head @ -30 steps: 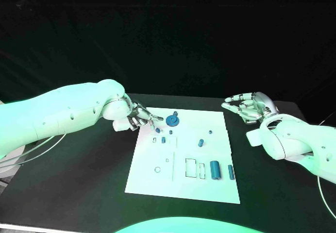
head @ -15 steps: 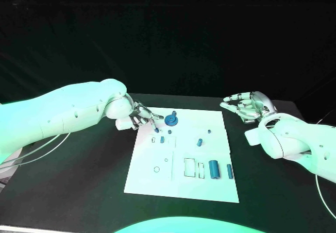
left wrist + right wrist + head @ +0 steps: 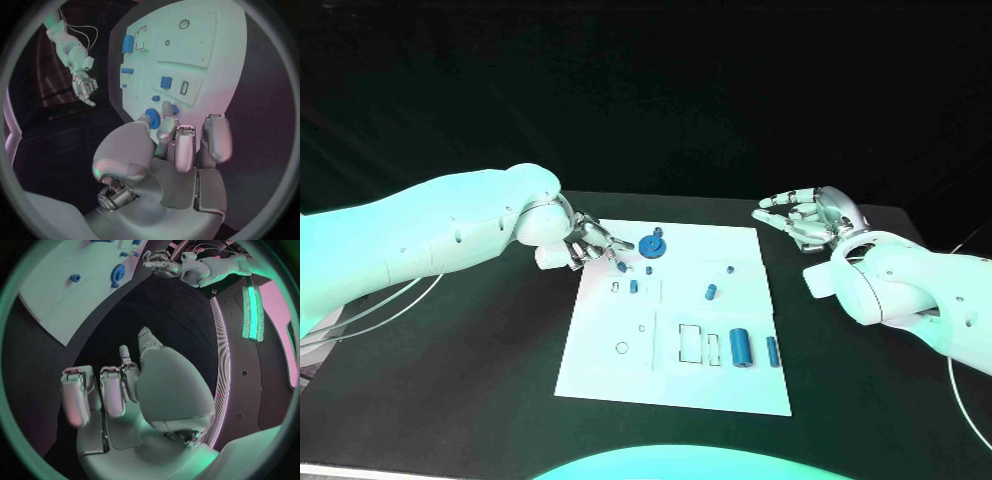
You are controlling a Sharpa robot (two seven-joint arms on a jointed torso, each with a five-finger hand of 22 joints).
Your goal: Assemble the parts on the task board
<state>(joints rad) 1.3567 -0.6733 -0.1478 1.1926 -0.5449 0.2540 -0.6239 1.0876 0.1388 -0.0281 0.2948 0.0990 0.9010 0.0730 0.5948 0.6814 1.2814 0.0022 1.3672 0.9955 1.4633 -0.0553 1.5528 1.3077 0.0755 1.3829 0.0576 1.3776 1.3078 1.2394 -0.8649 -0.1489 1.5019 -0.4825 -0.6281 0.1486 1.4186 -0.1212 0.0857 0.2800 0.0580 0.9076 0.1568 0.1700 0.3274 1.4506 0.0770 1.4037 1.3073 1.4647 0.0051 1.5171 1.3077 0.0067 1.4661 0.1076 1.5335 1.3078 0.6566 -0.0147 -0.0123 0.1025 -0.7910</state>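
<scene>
Hovering at the board's far left corner, the left hand is seen with fingers apart, nothing grasped, near a round blue part. The right hand is held loosely unclenched and empty, off the board's right edge.

A black table stands before a dark backdrop.

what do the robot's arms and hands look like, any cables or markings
Both arms are bulky, smooth white shells with small dark dots like screw holes. The left hand and right hand are silver metal with jointed, rounded fingers and pale pads. Thin pale cables loop beside the left arm and trail by the right arm. No logos are visible.
</scene>
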